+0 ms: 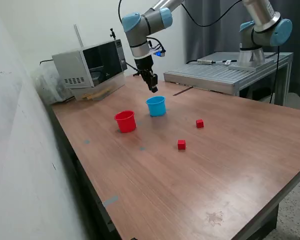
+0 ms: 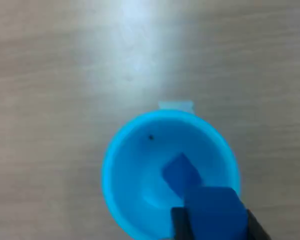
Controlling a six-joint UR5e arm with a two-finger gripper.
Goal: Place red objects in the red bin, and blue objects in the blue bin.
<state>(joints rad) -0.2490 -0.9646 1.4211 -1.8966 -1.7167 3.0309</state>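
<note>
Evidently the blue half of the sorting is in hand. The gripper hangs just above the light-blue cup, and the wrist view looks straight down into that cup: one dark-blue cube lies on its floor, while a second dark-blue cube sits pinched between the two dark fingers, over the cup's rim at about five o'clock of its mouth. So the jaws stand narrow, closed on that cube, which is not yet released.

By my judgement the next move calls for little: the held cube looks close to the rim, so a small shift toward the cup's centre would be prudent, then an opening of the jaws to let it drop. A release too near the edge could bounce it out onto the wooden table.

After that the red half remains. In the exterior view the red cup stands at about eight o'clock from the blue one, just beside it. Two red cubes lie on the table, well apart from both cups: one at about four o'clock of the blue cup, the other nearer the camera.

No brand, label or writing can be read; the microwave oven at the back shows none legibly.
</note>
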